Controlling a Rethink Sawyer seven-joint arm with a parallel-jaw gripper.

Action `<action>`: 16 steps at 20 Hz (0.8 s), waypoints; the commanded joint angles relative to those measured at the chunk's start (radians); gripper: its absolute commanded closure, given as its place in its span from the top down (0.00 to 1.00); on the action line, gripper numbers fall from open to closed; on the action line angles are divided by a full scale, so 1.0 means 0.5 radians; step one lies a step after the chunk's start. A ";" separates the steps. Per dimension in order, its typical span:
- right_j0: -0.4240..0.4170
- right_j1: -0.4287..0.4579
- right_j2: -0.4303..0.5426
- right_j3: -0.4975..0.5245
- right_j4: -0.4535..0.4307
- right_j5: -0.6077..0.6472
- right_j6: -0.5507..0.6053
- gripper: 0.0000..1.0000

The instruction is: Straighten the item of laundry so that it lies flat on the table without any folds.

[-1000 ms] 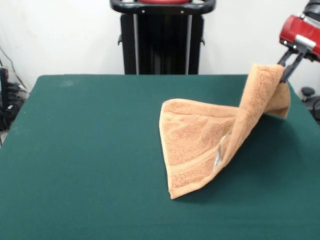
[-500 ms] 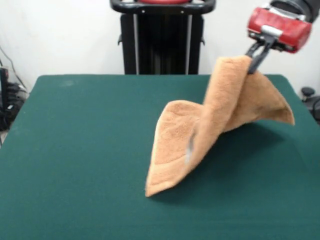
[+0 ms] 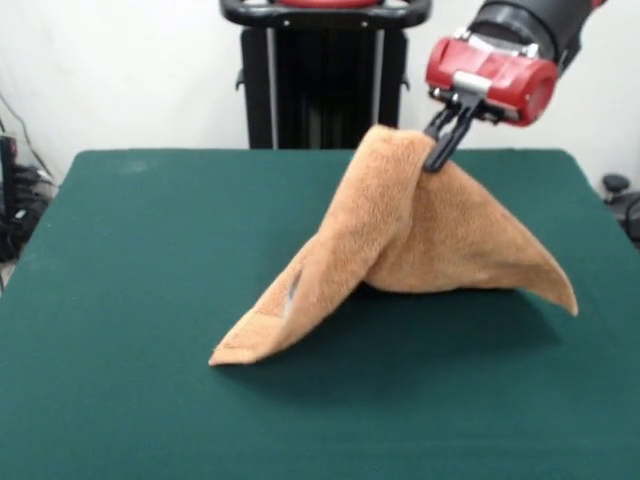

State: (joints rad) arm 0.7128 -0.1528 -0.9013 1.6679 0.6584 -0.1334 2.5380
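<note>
A large rectangular table (image 3: 150, 300) covered in dark green cloth fills most of the front view, with a white wall and the robot's black pedestal (image 3: 325, 75) behind it at the far side. A small light orange-tan terry towel (image 3: 420, 235) is lifted into a tent shape right of the table's centre. The red and black end effector (image 3: 442, 150) reaches down from the upper right, and its dark fingers are clamped together on the towel's peak, holding that point high above the table. From the peak, one fold of towel slopes down to the near left and ends in a corner resting on the green cloth; a small pale label (image 3: 292, 290) shows on this slope. Another flap spreads to the right and tapers to a pointed corner low over the table near its right edge; whether that corner touches the table is not clear. The towel is doubled over itself along the ridge between the two slopes, so it is far from flat. Judging by this pose, the main risk is that the towel drops in a crumpled heap if the end effector lets go while so high. Dragging on could also pull the resting left corner along and roll it under, or carry the right flap past the table's edge.
</note>
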 commanded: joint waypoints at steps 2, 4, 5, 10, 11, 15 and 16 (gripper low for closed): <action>-0.112 0.006 0.609 -0.036 -0.059 -0.128 0.366 0.00; -0.203 -0.063 0.720 -0.041 -0.157 -0.040 0.261 0.00; -0.261 -0.112 0.793 -0.028 -0.209 0.020 0.207 0.00; -0.319 -0.116 0.800 -0.047 -0.332 0.061 0.103 0.00; -0.322 -0.093 0.797 -0.061 -0.336 0.008 0.129 0.00; -0.348 -0.066 0.807 -0.099 -0.352 -0.057 0.178 0.00; -0.334 -0.047 0.790 -0.112 -0.332 -0.047 0.188 0.00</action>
State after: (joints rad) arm 0.5517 -0.2125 -0.6856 1.6621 0.5173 -0.1516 2.5380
